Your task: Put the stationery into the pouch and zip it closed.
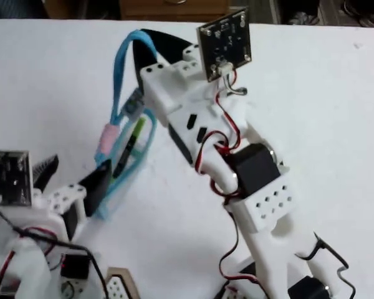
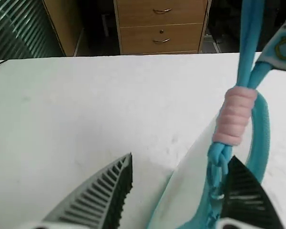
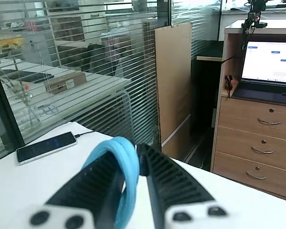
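A clear pouch (image 1: 126, 163) with blue edging lies on the white table (image 1: 311, 93), and a green-and-black pen (image 1: 128, 144) rests inside it. Its blue strap (image 1: 120, 62) carries a pink bead (image 1: 107, 138) and rises up to my right gripper (image 1: 151, 42). The right gripper (image 3: 133, 152) is shut on the strap loop (image 3: 126, 176). My left gripper (image 1: 80, 167) is open at the pouch's near end, one black finger (image 1: 100, 182) against the pouch edge. In the left wrist view the left gripper (image 2: 181, 162) straddles the pouch's zipper edge (image 2: 214, 191), below the pink bead (image 2: 234, 117).
The right arm's body (image 1: 249, 174) stretches across the middle of the table. A phone (image 3: 45, 147) lies near the table's far edge. Wooden drawers (image 2: 162, 28) and a laptop (image 3: 271, 62) stand beyond the table.
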Available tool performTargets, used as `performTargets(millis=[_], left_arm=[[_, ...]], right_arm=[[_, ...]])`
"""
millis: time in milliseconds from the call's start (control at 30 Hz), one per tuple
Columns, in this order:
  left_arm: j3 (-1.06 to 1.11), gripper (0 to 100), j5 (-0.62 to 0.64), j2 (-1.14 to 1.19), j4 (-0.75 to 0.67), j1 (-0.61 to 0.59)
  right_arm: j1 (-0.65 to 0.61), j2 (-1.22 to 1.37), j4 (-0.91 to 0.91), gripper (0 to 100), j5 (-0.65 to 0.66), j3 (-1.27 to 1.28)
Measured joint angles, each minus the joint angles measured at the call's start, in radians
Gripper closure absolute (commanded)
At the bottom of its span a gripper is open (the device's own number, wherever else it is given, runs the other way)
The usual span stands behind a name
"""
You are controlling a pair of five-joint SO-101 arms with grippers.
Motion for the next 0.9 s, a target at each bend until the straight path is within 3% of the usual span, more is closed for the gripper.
performTargets(millis=[233, 900], left_arm=[[-0.133, 69, 0.000, -0.017, 0.114, 0.000], [-0.236, 69, -0.117, -0.094, 0.124, 0.000]], right_arm=[[0.005, 0.031, -0.080, 98.3, 0.000, 0.000], [-0.015, 0.158, -0.140, 98.3, 0.000, -0.126]])
